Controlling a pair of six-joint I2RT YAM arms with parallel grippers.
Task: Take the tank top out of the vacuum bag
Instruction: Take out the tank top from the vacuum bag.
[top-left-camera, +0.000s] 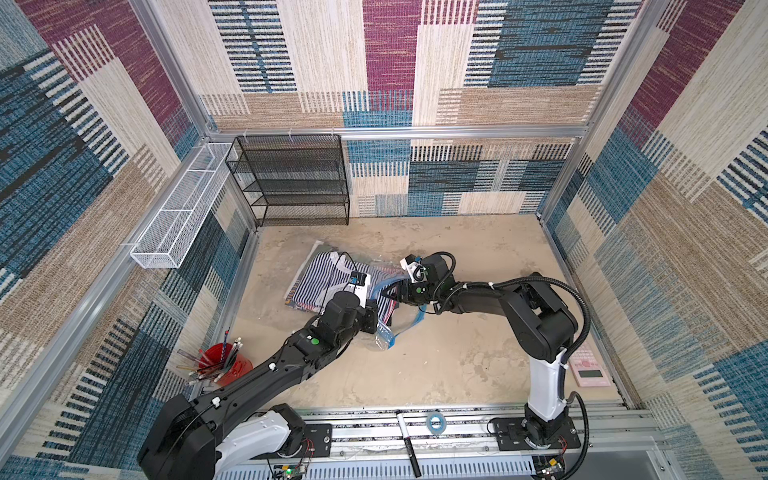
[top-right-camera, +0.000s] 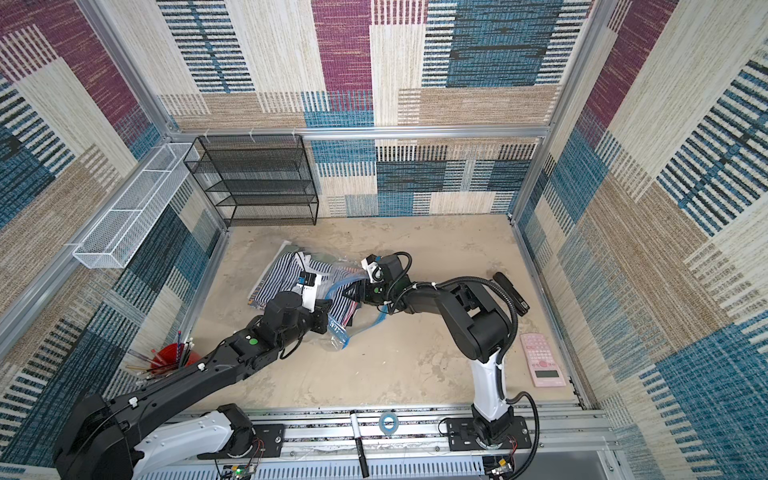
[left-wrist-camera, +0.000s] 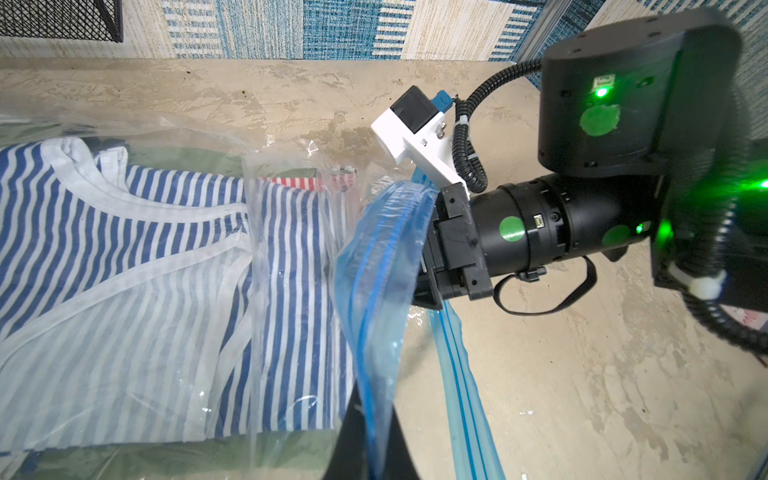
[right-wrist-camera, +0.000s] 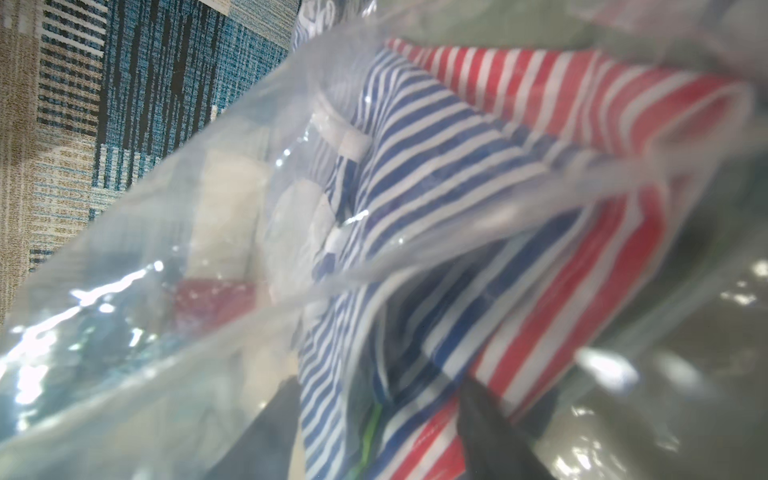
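vacuum bag flat on worktop, left of middle, in front of black mesh shelf. tank top, blue-white stripes, inside it. left end effector clenched on blue zip strip lip, holding mouth up. right end effector pushed into the mouth; gripping cloth or not, cannot tell. Risks: lip slips from left pinch, mouth collapses; right catches film or red-striped cloth, drags whole bag.

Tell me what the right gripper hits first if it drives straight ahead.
Most likely the striped tank top inside the vacuum bag. The right gripper points into the bag's open mouth with the fabric right ahead; a clear plastic fold may lie between; depth is unclear.
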